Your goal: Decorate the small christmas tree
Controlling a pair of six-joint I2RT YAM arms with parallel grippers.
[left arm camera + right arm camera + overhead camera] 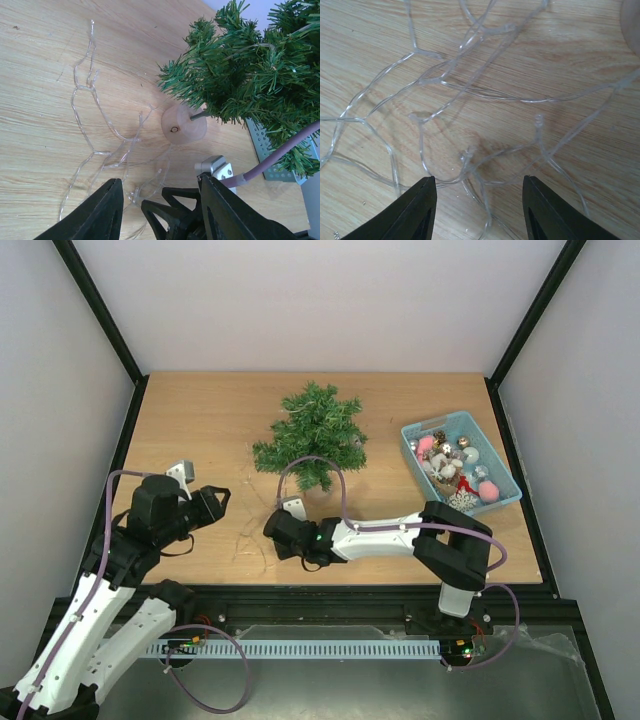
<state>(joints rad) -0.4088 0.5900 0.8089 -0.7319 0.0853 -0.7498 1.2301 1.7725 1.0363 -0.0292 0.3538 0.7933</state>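
The left gripper [161,210] hovers low over the table [200,420] at about 8 o'clock from the tree. Its fingers stand apart with nothing between them. Just to its right, at 7 o'clock from the tree's round frosted base [184,125], a clear string of lights [470,90] lies in loose tangled loops on the wood. The right gripper [477,210] hangs directly over those loops. Its fingers are spread too and hold nothing, and the wire lies flat beneath them. The small christmas tree [312,430] stands upright at 12 o'clock of the table's middle. At 3 o'clock from it, well apart, sits the blue basket [435,421] of ornaments.

As I judge it, the decorating has barely begun. No lights or ornaments show on the branches, the string is on the table, and the basket looks full. What remains is to drape the lights and hang the ornaments.

By count there are one tree, one light string, one basket and two grippers. The ornaments, pink, white, gold and silver, are too jumbled to number.
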